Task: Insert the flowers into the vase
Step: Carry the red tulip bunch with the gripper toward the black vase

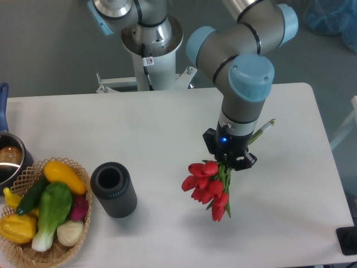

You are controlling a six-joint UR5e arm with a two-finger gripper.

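Observation:
The flowers [207, 187] are a bunch of red tulips with green stems, at centre right, with the buds pointing down-left and a stem end [266, 127] sticking out up-right behind the wrist. My gripper [230, 162] is shut on the stems just above the buds and seems to hold the bunch above the table. The vase [113, 188], a short dark grey ribbed cylinder with an open round mouth, stands on the table well to the left of the flowers. Its mouth shows nothing inside.
A wicker basket [33, 251] of vegetables sits at the front left, next to the vase. A metal pot [10, 162] with a blue handle is at the left edge. The robot base [150, 44] stands behind the table. A black object [348, 241] sits at the right front edge.

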